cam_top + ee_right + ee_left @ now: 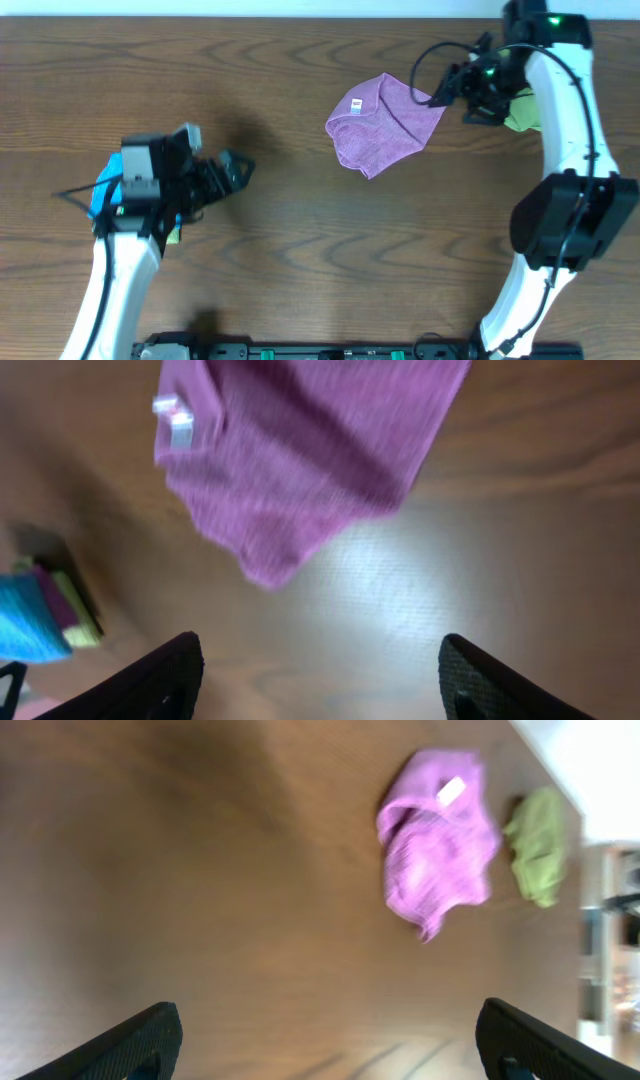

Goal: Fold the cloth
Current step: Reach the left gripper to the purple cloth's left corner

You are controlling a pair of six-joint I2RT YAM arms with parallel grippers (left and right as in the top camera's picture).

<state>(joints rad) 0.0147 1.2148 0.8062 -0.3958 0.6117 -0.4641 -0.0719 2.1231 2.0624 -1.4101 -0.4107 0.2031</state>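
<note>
While the left gripper (238,168) hovers, the right gripper (441,97) gapes beside the cloth (383,128).

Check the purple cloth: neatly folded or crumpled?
Crumpled: the cloth lies in an uneven heap with a ragged outline, one flap lapped over, white tag showing.

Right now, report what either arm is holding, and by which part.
Nothing is held. The left fingers and right fingers stand open with only bare table between them. The cloth lies crumpled ahead of the right fingers.
</note>
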